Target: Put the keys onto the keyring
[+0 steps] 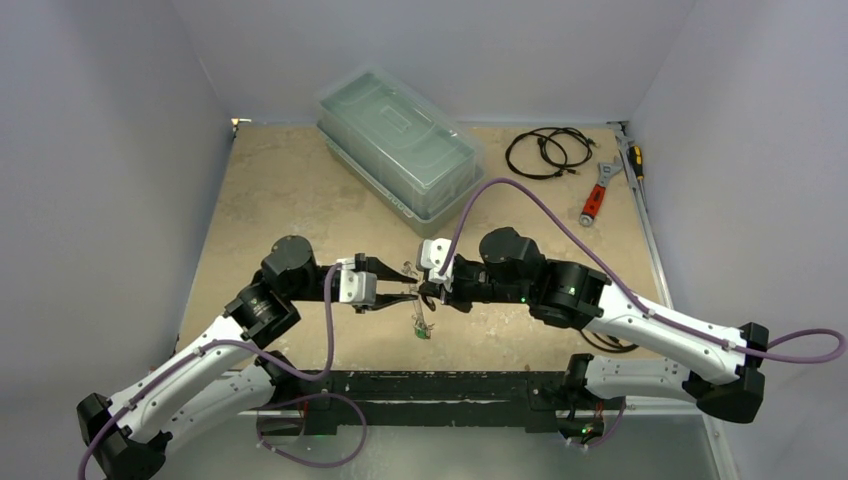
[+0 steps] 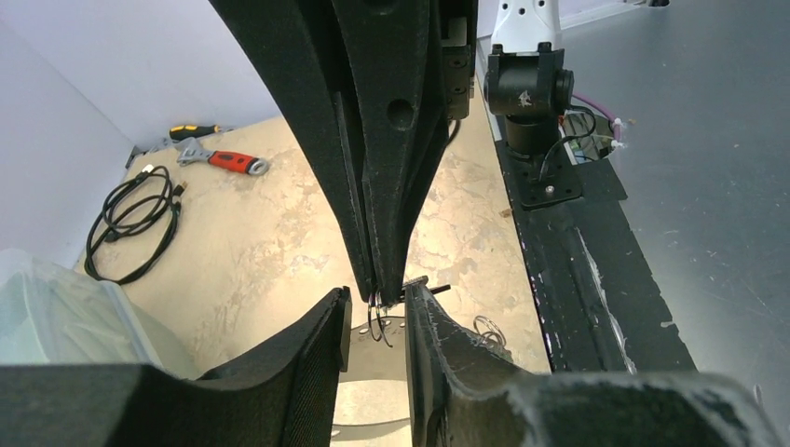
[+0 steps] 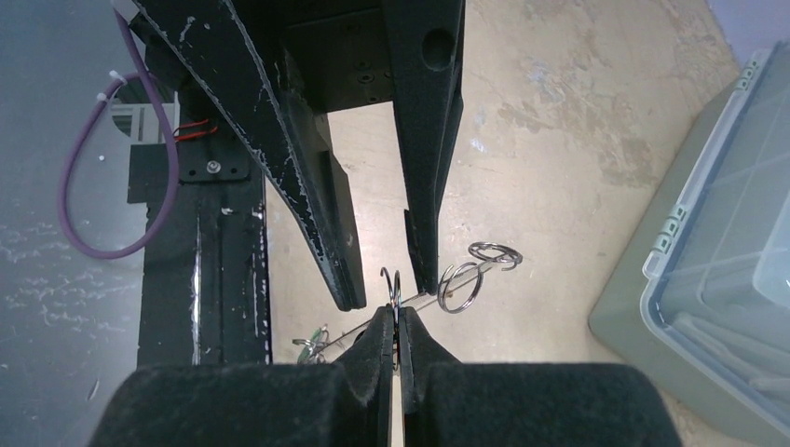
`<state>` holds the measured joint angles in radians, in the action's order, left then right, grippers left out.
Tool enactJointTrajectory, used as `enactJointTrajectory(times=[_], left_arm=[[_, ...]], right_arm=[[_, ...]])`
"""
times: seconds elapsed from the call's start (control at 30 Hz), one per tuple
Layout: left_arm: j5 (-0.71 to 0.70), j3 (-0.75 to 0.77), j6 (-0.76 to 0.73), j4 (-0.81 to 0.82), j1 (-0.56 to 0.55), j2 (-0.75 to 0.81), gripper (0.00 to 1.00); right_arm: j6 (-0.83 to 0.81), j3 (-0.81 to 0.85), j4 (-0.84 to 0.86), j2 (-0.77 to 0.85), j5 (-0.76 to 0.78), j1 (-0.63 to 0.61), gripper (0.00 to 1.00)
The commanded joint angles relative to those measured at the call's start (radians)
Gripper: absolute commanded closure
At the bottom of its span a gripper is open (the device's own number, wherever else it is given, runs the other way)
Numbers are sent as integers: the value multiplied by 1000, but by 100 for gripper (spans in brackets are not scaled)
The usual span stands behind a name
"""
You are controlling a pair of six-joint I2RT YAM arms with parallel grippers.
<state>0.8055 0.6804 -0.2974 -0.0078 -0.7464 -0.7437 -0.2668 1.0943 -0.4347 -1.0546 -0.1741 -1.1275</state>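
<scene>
Right gripper point(image 3: 398, 321) clamps keyring point(image 2: 371, 352), left gripper point(image 2: 377, 312) straddling

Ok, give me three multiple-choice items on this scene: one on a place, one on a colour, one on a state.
1. The wrench lies: A front left; B back right; C dead centre.
2. The coiled cable is: A white; B yellow; C black.
3. The right claw is: A wide open; B shut on the keyring; C out of view.
Answers: 1 B, it shows far right at the back of the top view. 2 C, the coil shows black. 3 B, the right wrist view shows its fingers pressed together on the ring.
</scene>
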Motion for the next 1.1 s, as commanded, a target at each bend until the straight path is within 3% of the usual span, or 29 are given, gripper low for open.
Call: enactJointTrajectory(times=[0.0, 0.57, 0.8, 0.97, 1.0, 1.07], left_arm=[[27, 19, 10, 34, 2, -8, 73], [29, 19, 8, 31, 2, -16, 82], [30, 21, 7, 31, 2, -19, 100], [-28, 36, 6, 22, 1, 6, 100], [-44, 39, 3, 21, 1, 20, 100], [-62, 34, 10, 38, 2, 50, 100]], right_arm=[[-9, 45, 34, 18, 24, -9, 100], [-8, 29, 63, 54, 1, -15, 100], [-9, 25, 71, 39, -8, -15, 100], [-9, 16, 89, 47, -9, -15, 100], [-7, 10, 101, 53, 7, -15, 98], [7, -8, 137, 77, 63, -15, 71]])
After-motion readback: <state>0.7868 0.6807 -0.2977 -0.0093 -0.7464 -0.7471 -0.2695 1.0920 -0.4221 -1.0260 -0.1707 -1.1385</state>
